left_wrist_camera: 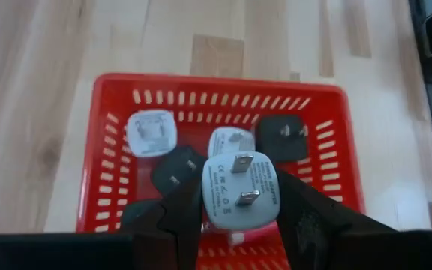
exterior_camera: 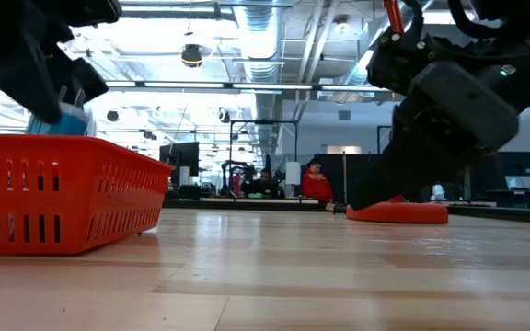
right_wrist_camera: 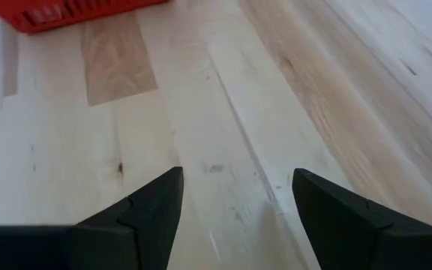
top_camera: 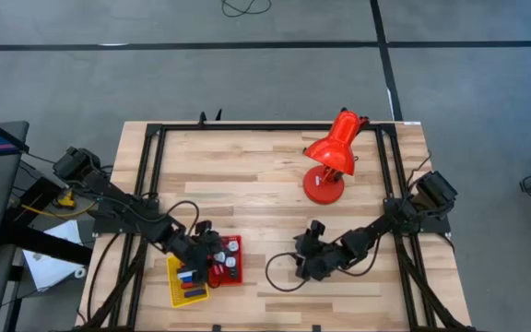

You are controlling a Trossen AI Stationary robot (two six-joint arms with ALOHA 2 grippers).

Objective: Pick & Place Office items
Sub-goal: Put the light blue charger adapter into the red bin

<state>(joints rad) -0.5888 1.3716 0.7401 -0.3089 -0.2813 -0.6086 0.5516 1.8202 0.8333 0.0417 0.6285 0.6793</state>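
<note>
Left gripper (left_wrist_camera: 240, 225) clamps 1 white plug adapter (left_wrist_camera: 240, 189) above red basket (left_wrist_camera: 111, 150), prongs facing wrist camera | basket: 2 white, 3 black adapters | right gripper (right_wrist_camera: 235, 202) open over tabletop (right_wrist_camera: 223, 97)

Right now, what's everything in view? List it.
Red basket: one, red, near the table's front left, under the left gripper.
Plug adapters in the basket: at least five, two white, three black.
Held adapter: one, white, two prongs, above the basket.
Yellow tray: one, yellow, beside the red basket, holding small blue and red pieces.
Desk lamp: one, red, back right of the table.
Table: one, light wood.
People: a few, seated in the room far behind.
Left gripper: shut on the held adapter.
Right gripper: open, empty, over bare wood.
</note>
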